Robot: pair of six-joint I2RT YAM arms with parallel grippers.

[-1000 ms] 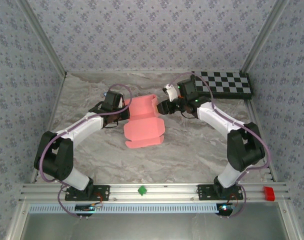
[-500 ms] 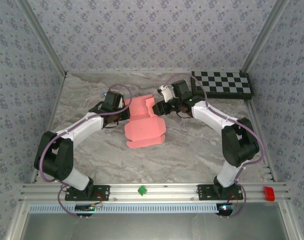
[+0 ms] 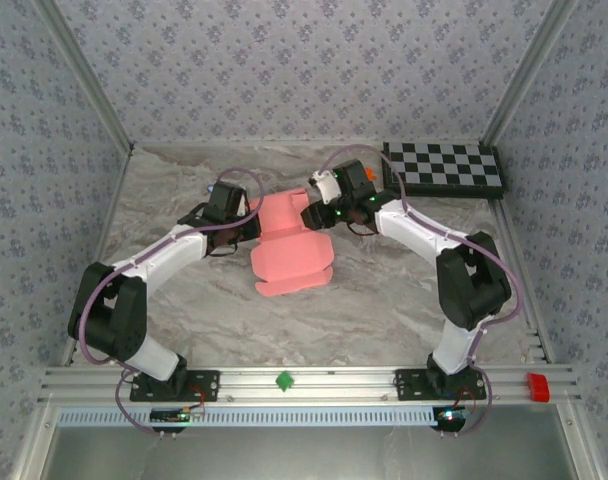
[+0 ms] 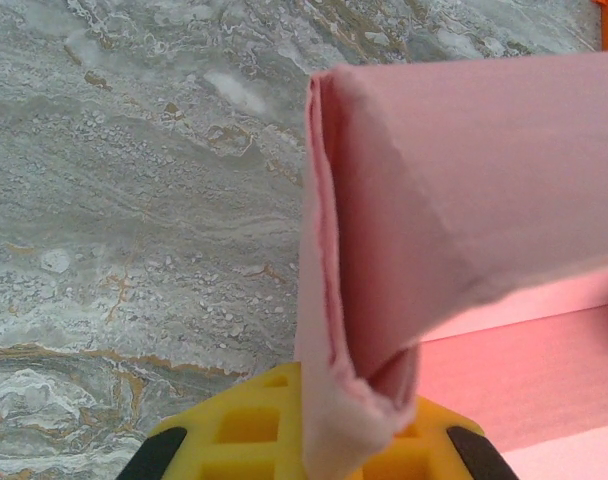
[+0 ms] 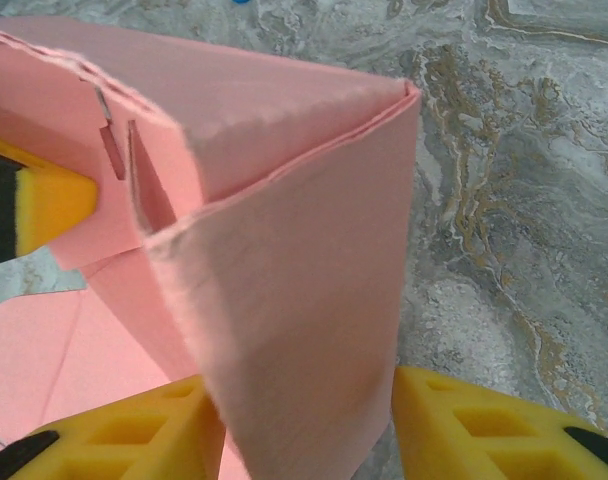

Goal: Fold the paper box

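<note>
Pinched at the left by the left gripper (image 3: 250,224), closed tight over a doubled wall (image 4: 329,250) of the paper box (image 3: 289,255), lying pink and half-raised in the middle of the table (image 3: 384,290). Likely light, thin and springy, quick to crease or tear: best taken at folded edges, not mid-panel. At the right, flanked by the right gripper (image 3: 310,214), jaws part-way apart about an upright flap (image 5: 294,330), grip or mere touch impossible to tell; no writing or label anywhere.

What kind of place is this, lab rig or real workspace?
Probably a lab test cell: wallpapered panels enclose a marble-look table, a checkerboard calibration board lies at its far right corner, and an aluminium rail runs along the near edge.
</note>
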